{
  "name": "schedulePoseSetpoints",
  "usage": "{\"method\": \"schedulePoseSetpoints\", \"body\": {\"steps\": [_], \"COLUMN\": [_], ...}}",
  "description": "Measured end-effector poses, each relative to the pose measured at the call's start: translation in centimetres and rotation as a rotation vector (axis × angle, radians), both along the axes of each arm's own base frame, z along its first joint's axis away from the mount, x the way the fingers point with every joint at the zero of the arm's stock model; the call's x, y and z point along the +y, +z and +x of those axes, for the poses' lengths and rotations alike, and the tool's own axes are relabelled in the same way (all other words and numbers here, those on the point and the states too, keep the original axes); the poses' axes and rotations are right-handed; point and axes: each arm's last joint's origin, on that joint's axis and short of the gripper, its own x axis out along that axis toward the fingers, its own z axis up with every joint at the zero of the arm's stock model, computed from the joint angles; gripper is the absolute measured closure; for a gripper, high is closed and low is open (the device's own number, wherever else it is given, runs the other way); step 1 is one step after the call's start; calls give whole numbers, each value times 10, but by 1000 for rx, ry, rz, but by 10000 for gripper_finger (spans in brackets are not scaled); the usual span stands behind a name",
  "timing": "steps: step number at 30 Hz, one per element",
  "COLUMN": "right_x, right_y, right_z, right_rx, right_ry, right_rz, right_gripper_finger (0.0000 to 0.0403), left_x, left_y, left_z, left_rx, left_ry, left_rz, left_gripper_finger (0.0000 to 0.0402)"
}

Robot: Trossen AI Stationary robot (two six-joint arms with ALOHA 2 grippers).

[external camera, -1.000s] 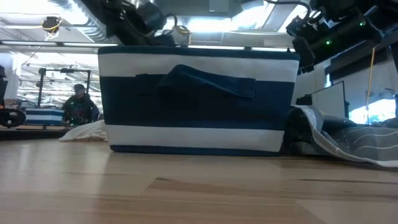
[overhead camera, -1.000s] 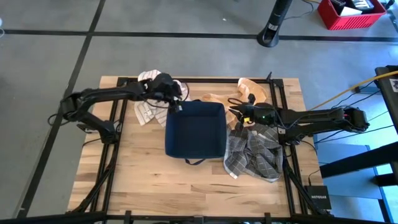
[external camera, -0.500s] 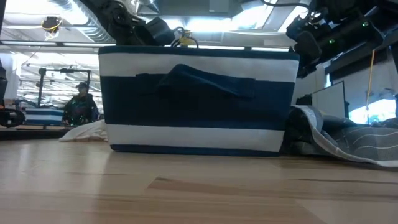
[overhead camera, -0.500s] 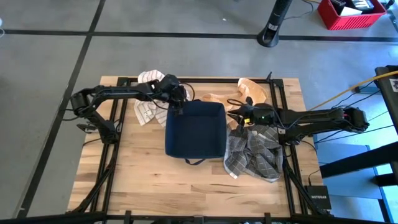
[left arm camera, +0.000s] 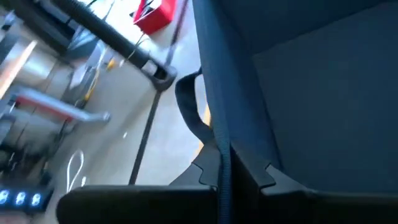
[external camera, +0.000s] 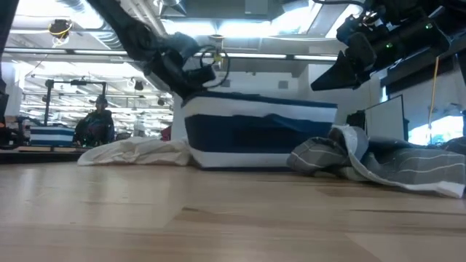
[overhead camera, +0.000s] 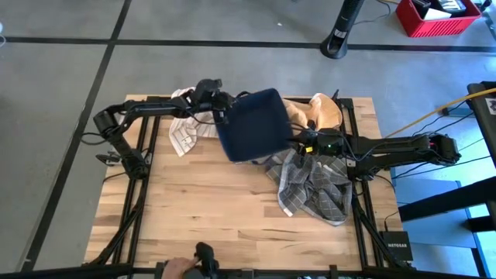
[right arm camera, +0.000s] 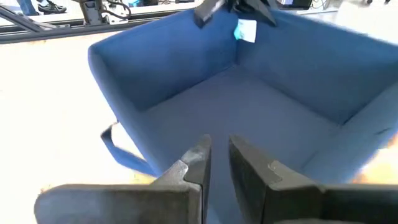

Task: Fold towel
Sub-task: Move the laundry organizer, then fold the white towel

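The left gripper (overhead camera: 219, 105) has its jaws pinched on the rim of the blue bin (overhead camera: 252, 124) at the table's (overhead camera: 194, 201) far side — the bin stands turned at an angle, its fabric wall running between the fingers (left arm camera: 208, 171) in the left wrist view. The right gripper (overhead camera: 298, 143) sits just beside the bin's other side, jaws nearly together with a narrow gap and nothing between them. The grey checked towel (overhead camera: 310, 190) lies crumpled below the right gripper — clear of both pairs of jaws. A white checked cloth (overhead camera: 184, 133) lies under the left arm.
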Motion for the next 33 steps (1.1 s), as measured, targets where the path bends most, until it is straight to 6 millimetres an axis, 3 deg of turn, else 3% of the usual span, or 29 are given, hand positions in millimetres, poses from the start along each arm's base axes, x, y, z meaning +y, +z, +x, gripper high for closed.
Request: {"method": "schedulePoseSetpoints", "body": {"steps": [3,8,17,21,26,30,33], "right_x": [0,0,0,-1,-2,-2,-2], "right_y": [0,0,-3,-3,-1,-1,-1], "right_z": [0,0,-1,-2,-1,-1,-1], "right_rx": [7,6,39,49,44,50,50], "right_ry": [7,8,-7,-33,-58,-51,-49], "right_rz": [-17,-22,-24,-47,-77,-94,-97], "right_gripper_finger": [343,343,343,343,343,343,343], "left_x": [8,20,28,12,-28,-55,-64], "left_y": [-10,-14,5,19,58,81,79], "left_z": [2,15,25,24,10,-20,-44], "left_rx": [-7,-76,-130,-75,-82,-83,-66], "left_ry": [-88,-70,30,118,236,395,543], "left_rz": [-12,36,156,154,66,-102,-279], "left_gripper_finger": [395,393,298,252,227,230,238]}}
